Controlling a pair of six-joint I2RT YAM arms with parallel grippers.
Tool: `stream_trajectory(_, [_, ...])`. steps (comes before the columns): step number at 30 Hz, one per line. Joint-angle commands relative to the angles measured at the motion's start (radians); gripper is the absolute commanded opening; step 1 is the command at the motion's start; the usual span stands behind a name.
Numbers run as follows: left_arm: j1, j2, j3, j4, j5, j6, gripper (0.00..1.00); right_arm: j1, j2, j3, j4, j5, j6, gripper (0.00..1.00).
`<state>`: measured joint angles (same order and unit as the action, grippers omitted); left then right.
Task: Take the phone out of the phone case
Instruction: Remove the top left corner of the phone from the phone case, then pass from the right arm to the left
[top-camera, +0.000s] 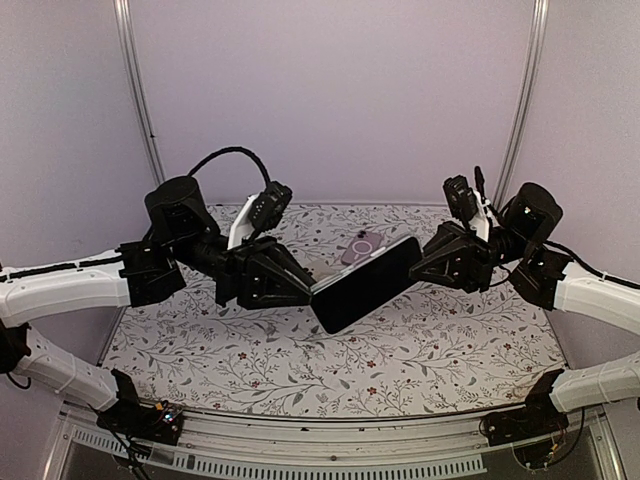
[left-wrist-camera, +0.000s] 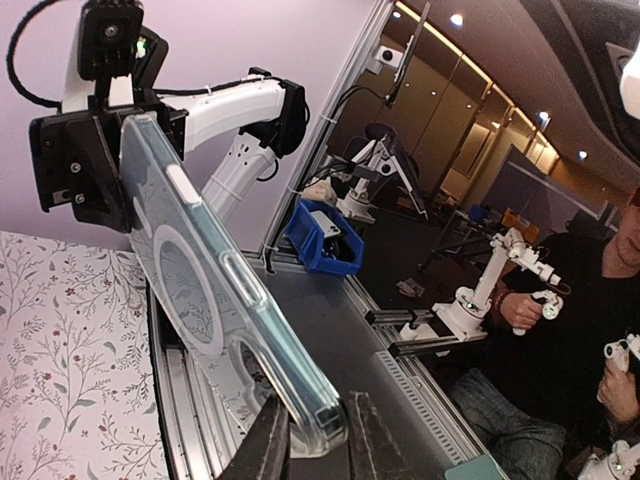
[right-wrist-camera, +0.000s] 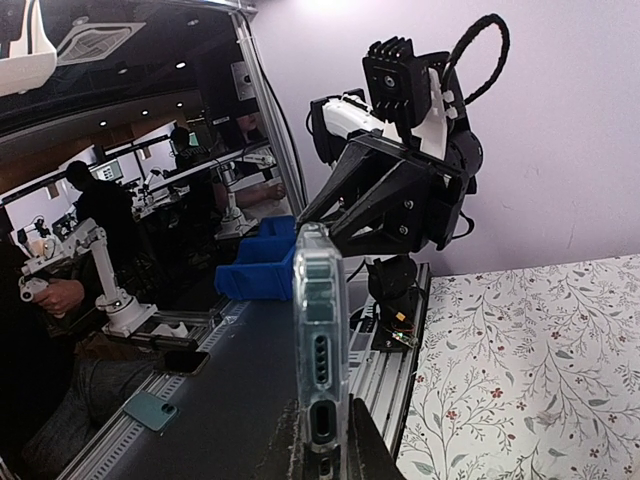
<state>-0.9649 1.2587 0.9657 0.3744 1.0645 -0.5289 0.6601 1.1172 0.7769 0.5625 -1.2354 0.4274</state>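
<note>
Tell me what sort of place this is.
Probably a robotics lab for teleoperation: small white robot arms stand on benches, a seated person grips one's handle, and a blue parts bin sits nearby.

There are two grippers, one left gripper (top-camera: 314, 291) and one right gripper (top-camera: 416, 263). There are several phones (top-camera: 365, 285), one clear phone case (left-wrist-camera: 200, 290) and one small purple item (top-camera: 362, 245). One blue bin (right-wrist-camera: 255, 270) and one flowered tabletop (top-camera: 250, 360) complete the count.

Both arms are extended inward, wrists turned toward each other. The left pincer (top-camera: 313, 290) is part open around one end of the phone and the right pincer (top-camera: 416, 262) is closed on the opposite end.
</note>
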Motion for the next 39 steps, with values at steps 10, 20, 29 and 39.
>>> stream_trajectory(10, [-0.038, 0.022, 0.005, 0.118, 0.066, -0.030, 0.20, 0.006, -0.018, 0.018, 0.014, 0.047, 0.001, 0.00])
stream_trajectory(20, [-0.038, 0.028, 0.014, 0.118, 0.070, -0.034, 0.29, 0.006, -0.028, 0.012, 0.014, 0.048, 0.001, 0.00])
stream_trajectory(29, [0.009, -0.127, 0.044, -0.154, -0.183, 0.125, 0.98, 0.007, -0.074, -0.022, -0.035, 0.110, -0.017, 0.00])
stream_trajectory(39, [0.015, -0.176, 0.127, -0.495, -0.543, 0.271, 0.89, 0.008, -0.076, 0.034, -0.289, 0.171, -0.163, 0.00])
